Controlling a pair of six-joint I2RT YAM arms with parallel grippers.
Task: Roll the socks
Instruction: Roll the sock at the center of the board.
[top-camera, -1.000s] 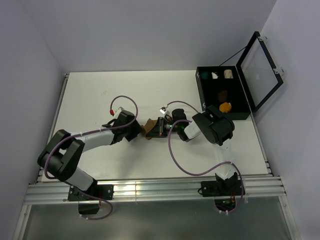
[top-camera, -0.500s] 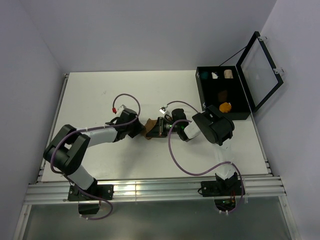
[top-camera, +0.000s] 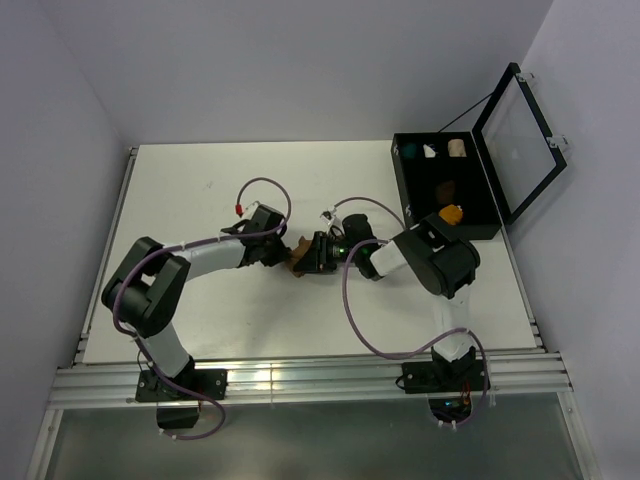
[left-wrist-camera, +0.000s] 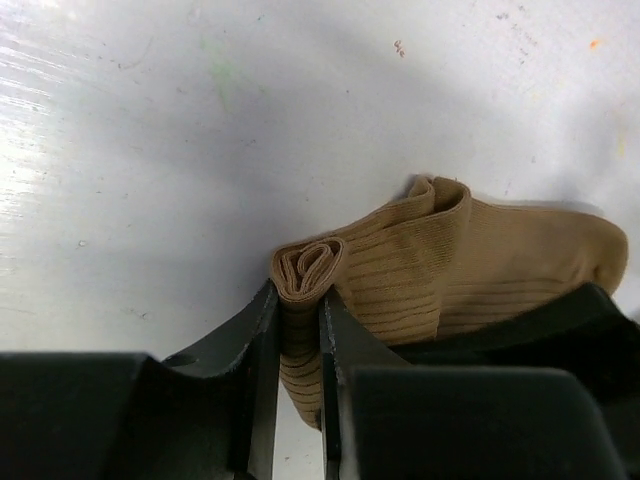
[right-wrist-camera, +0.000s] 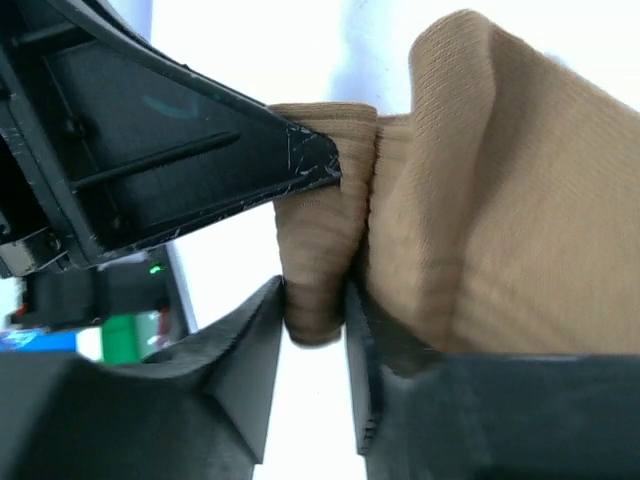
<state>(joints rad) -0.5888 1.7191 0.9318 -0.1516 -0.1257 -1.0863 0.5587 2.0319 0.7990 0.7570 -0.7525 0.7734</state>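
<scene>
**Tan sock: held by the left gripper, left of the case**

Item 1. Tan sock (top-camera: 299, 263). I see it on the white table (top-camera: 200, 180), well to the left of the black case (top-camera: 398, 195) and about level with the case's near end. One end is wound into a tight little roll; the rest lies flat and ribbed.

Item 2. Left gripper (top-camera: 285, 252). In the left wrist view its two fingers are pressed onto the rolled end of the sock, one on each side of the roll. It sits on the side of the sock away from the case.

Item 3. Right gripper (top-camera: 313, 255). In the right wrist view its fingers are opening around a fold of the same sock, just beside a finger of the left gripper. It sits on the sock's case-ward side.

Item 4. Black case, lid (top-camera: 520, 135) swung open and tilted away to the right. Contents, as I read them from above:
- far row: teal bundle (top-camera: 408, 152), white bundle (top-camera: 430, 151), cream bundle (top-camera: 458, 148), side by side;
- middle row: dark brown sock (top-camera: 446, 187), balled up;
- near row: mustard-orange sock (top-camera: 450, 213), balled up, with the right arm's elbow overlapping the case just beside it.
</scene>
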